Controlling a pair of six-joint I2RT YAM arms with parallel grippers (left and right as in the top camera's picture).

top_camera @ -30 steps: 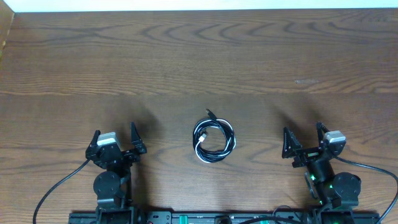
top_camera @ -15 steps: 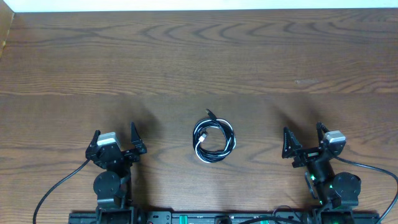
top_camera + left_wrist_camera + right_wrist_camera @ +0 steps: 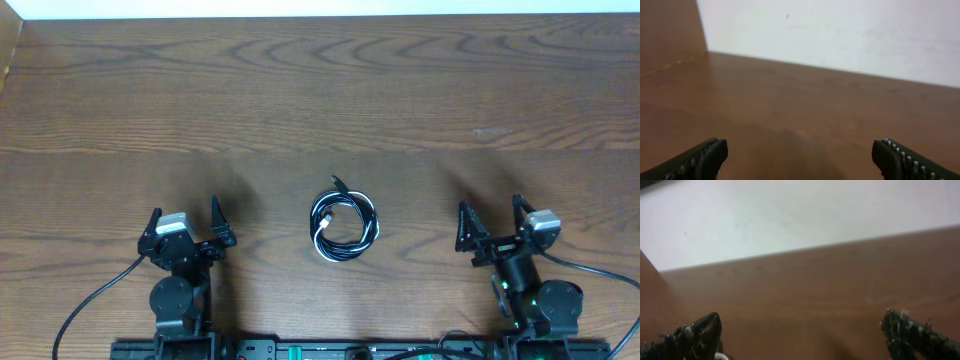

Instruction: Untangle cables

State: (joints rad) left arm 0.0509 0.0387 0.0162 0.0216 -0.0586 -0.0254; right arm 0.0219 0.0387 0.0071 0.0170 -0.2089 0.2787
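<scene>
The cables [image 3: 344,226] lie in one small coiled bundle of black and white cord on the wooden table [image 3: 320,90], midway between the two arms. A short plug end pokes out at the bundle's top. My left gripper [image 3: 183,212] sits at the near left, open and empty, well left of the bundle. My right gripper [image 3: 490,208] sits at the near right, also open and empty. The left wrist view shows the left gripper [image 3: 800,152] over bare wood, with no cable. The right wrist view shows the right gripper [image 3: 800,330] spread wide over bare wood.
A pale wall [image 3: 840,35] rises behind the table's far edge. A wooden side panel [image 3: 667,30] stands at the far left. Thick black arm wires [image 3: 95,300] trail near the front edge. A tiny white sliver [image 3: 720,356] shows beside the right gripper's left finger; I cannot identify it.
The right gripper has barely moved. The left gripper and the cable bundle have not moved.
</scene>
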